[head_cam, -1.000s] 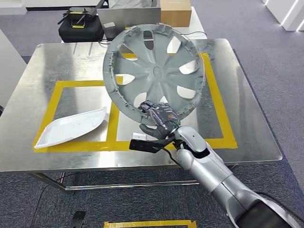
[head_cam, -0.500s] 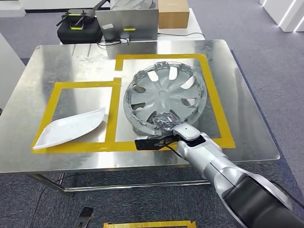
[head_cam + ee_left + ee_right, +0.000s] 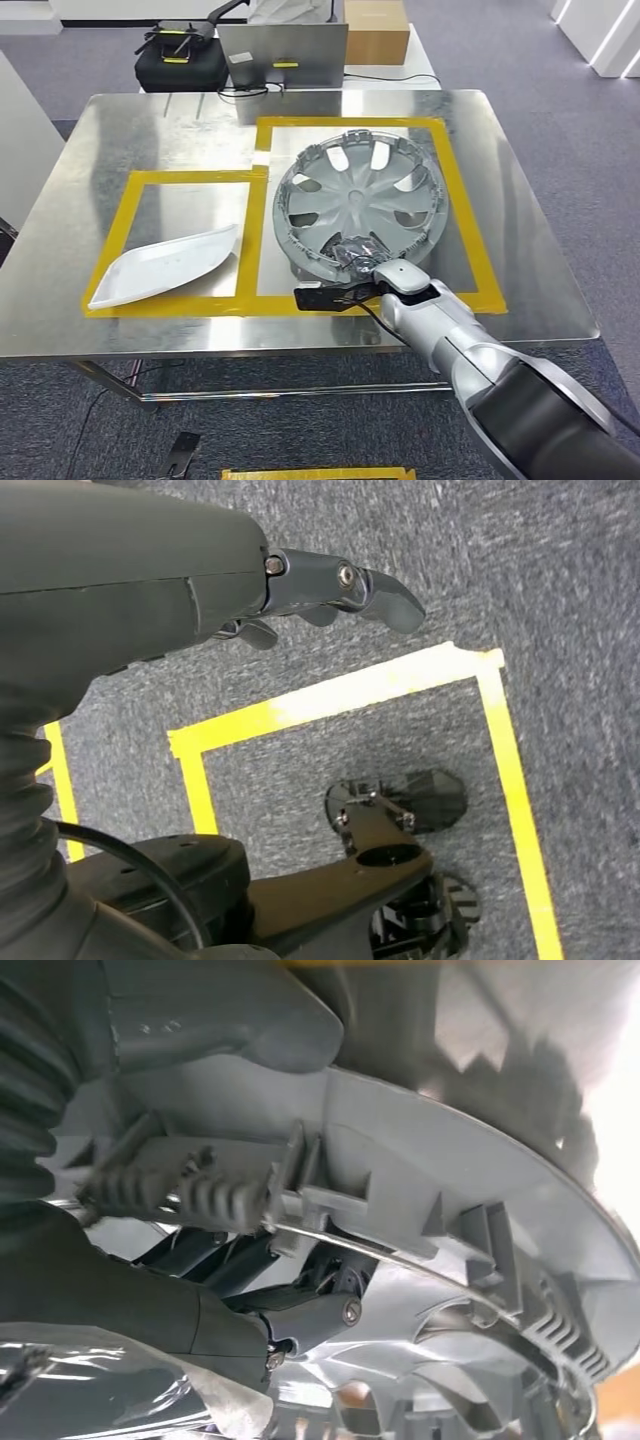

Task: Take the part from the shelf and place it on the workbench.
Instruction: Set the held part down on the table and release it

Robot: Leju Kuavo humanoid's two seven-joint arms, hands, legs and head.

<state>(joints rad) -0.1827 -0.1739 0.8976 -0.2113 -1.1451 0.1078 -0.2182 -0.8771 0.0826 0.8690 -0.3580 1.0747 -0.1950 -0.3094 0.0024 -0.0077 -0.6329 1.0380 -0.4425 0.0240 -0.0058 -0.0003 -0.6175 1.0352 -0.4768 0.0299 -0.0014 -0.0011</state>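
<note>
The part is a grey wheel cover (image 3: pixel 362 195). It lies hollow side up on the steel workbench (image 3: pixel 521 230), inside the right yellow-taped square. My right hand (image 3: pixel 349 256) grips its near rim. In the right wrist view the thumb (image 3: pixel 226 1020) lies on one side of the wheel cover's rim (image 3: pixel 453 1190) and the dark fingers (image 3: pixel 302 1305) reach in from the other side. My left hand (image 3: pixel 340 585) hangs over the carpet, fingers stretched out, holding nothing.
A white curved panel (image 3: pixel 166 265) lies in the left taped square. Behind the bench stand a grey laptop (image 3: pixel 287 52), a black case (image 3: pixel 180 62) and a cardboard box (image 3: pixel 376 22). Yellow tape (image 3: pixel 340 695) marks the carpet below my left hand.
My right hand has brought the wheel cover down from a raised, tilted hold to lie low in the right taped square. The camera has shifted slightly.
</note>
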